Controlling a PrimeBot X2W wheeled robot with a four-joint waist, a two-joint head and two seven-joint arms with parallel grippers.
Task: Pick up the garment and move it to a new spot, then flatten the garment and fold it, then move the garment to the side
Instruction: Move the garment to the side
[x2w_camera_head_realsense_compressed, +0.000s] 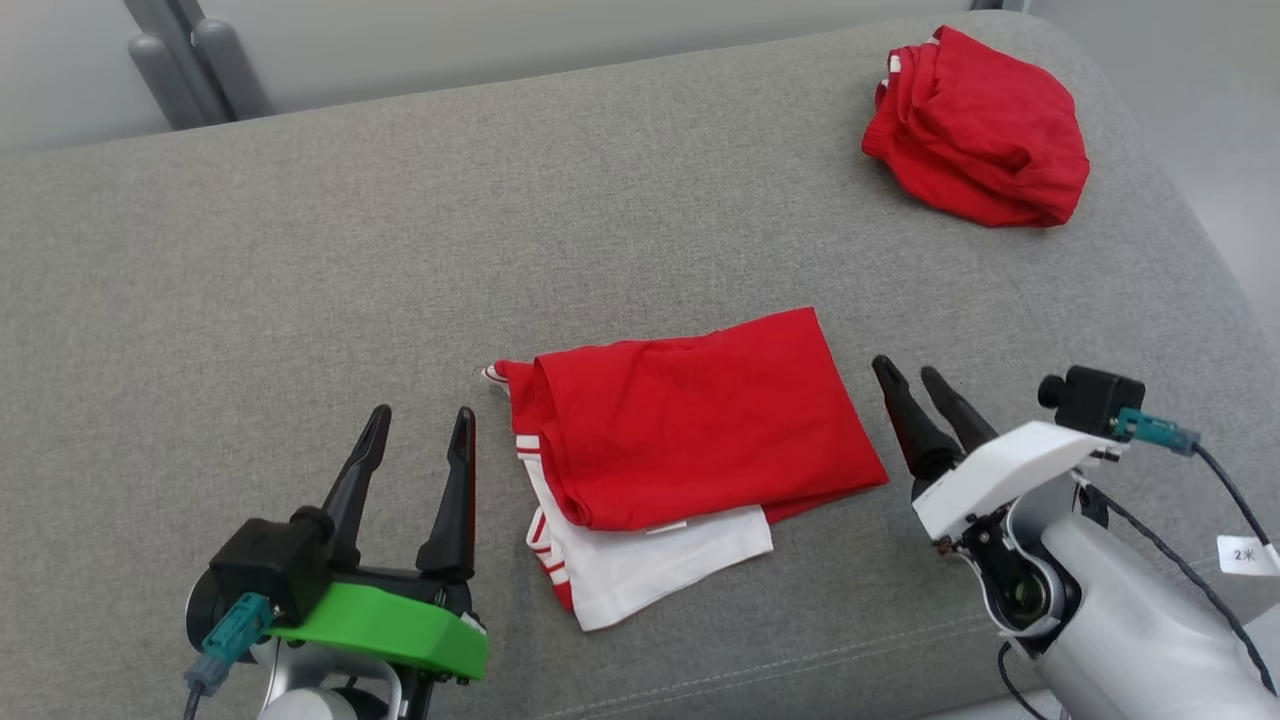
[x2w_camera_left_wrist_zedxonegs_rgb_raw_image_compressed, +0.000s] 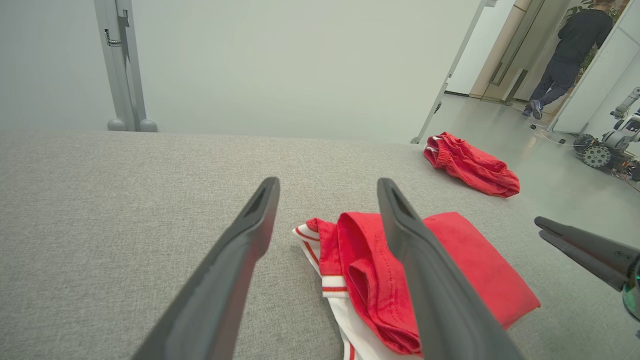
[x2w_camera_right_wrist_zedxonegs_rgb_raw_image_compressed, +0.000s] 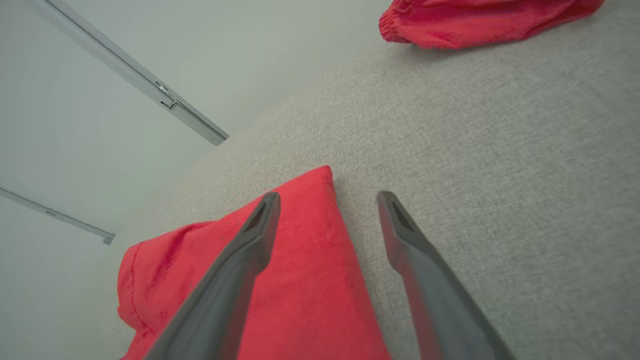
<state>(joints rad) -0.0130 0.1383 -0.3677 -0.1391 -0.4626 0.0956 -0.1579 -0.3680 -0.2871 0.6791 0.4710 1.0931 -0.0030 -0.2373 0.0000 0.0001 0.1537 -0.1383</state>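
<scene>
The folded red-and-white fabric garment (x2w_camera_head_realsense_compressed: 690, 420) is lying in the middle of the grey fabric cushion (x2w_camera_head_realsense_compressed: 300, 250). The left tool (x2w_camera_head_realsense_compressed: 420, 412) and the right tool (x2w_camera_head_realsense_compressed: 905, 370) are hovering on either side of it, each spread wide apart and empty.

A robotics lab or test room in an office-type building is indicated. A grey upholstered bench (x2w_camera_head_realsense_compressed: 250, 280) is set against plain pale partition walls (x2w_camera_left_wrist_zedxonegs_rgb_raw_image_compressed: 300, 65) framed by grey metal posts (x2w_camera_left_wrist_zedxonegs_rgb_raw_image_compressed: 122, 65). In the left wrist view a smooth grey floor (x2w_camera_left_wrist_zedxonegs_rgb_raw_image_compressed: 500, 125) is seen at two o'clock, where a second wheeled robot (x2w_camera_left_wrist_zedxonegs_rgb_raw_image_compressed: 607, 147) is parked among cables (x2w_camera_left_wrist_zedxonegs_rgb_raw_image_compressed: 547, 136). A person (x2w_camera_left_wrist_zedxonegs_rgb_raw_image_compressed: 565, 55) is seen at one o'clock by a doorway (x2w_camera_left_wrist_zedxonegs_rgb_raw_image_compressed: 500, 60). A folded garment (x2w_camera_head_realsense_compressed: 680, 430) is laid out on the bench.
</scene>
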